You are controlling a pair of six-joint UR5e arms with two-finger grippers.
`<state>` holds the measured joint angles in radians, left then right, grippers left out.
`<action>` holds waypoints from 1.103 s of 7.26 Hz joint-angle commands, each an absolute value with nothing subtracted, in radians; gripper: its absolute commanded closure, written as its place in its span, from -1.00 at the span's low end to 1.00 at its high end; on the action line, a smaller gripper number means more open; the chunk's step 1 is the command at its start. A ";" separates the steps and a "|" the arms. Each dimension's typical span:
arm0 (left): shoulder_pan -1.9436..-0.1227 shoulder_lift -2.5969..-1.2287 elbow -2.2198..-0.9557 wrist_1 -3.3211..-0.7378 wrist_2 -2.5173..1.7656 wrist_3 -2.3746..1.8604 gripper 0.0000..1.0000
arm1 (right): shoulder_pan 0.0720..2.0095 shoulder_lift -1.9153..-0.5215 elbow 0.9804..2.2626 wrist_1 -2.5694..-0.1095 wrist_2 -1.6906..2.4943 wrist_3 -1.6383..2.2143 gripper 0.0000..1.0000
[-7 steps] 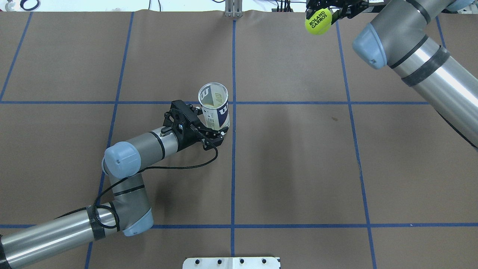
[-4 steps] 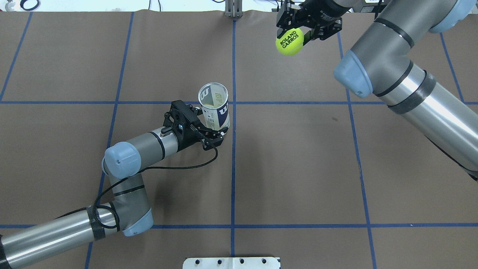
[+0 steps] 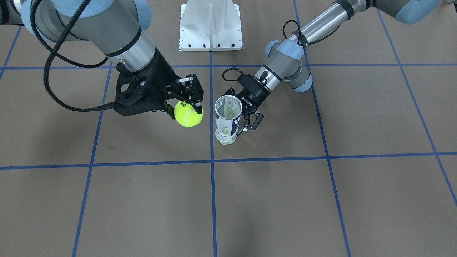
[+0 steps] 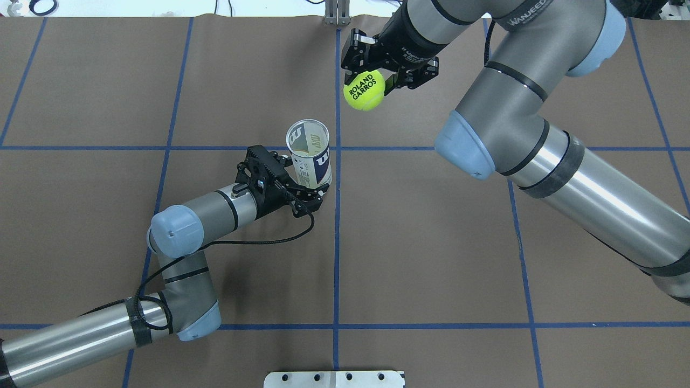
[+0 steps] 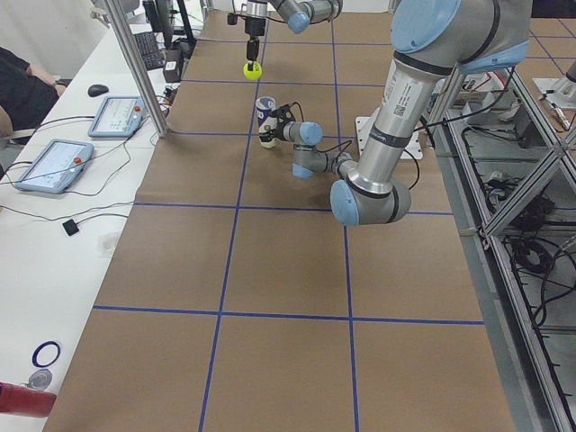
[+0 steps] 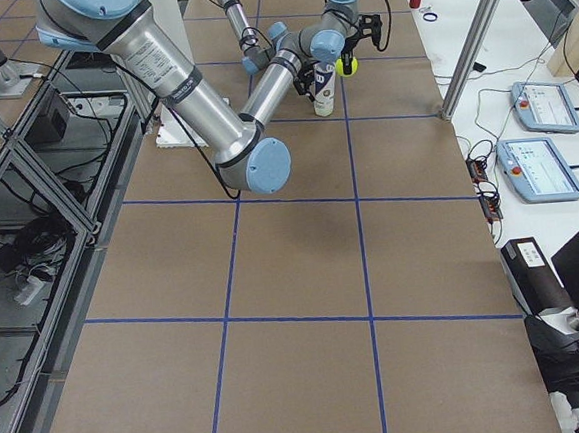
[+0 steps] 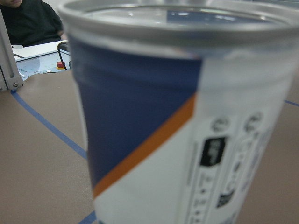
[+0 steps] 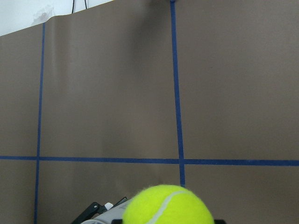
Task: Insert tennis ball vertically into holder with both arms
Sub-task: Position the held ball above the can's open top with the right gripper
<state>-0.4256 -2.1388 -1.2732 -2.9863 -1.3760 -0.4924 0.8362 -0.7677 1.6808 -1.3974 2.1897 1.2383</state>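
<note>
The holder stands upright near the table's middle, open end up, with its navy-and-white label showing. It also shows in the front view and fills the left wrist view. My left gripper is open around the holder's lower part from the side. My right gripper is shut on a yellow tennis ball printed "ROLAND GARROS". It holds the ball in the air, beyond the holder and to its right. The ball's top shows in the right wrist view.
A white pedestal base sits at the robot's side of the table. Blue tape lines grid the brown mat. A metal post stands at the far edge. Tablets lie on the operators' white side table.
My right arm has carried the ball leftward and nearer, from the far right corner toward the holder. The left arm and the holder have not moved.
</note>
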 commanded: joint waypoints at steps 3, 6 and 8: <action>-0.422 -2.148 -1.272 -2.984 -1.374 -0.492 -0.97 | 0.785 -0.718 1.675 -1.399 2.155 1.296 1.00; -0.422 -2.148 -1.269 -2.984 -1.376 -0.491 -0.97 | 0.752 -0.701 1.666 -1.401 2.114 1.307 1.00; -0.422 -2.146 -1.267 -2.984 -1.374 -0.489 -0.97 | 0.718 -0.696 1.666 -1.402 2.073 1.308 1.00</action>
<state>-0.4219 -2.1467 -1.2682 -2.9836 -1.3749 -0.4905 0.7395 -0.7003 1.6667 -1.4007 2.0992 1.3066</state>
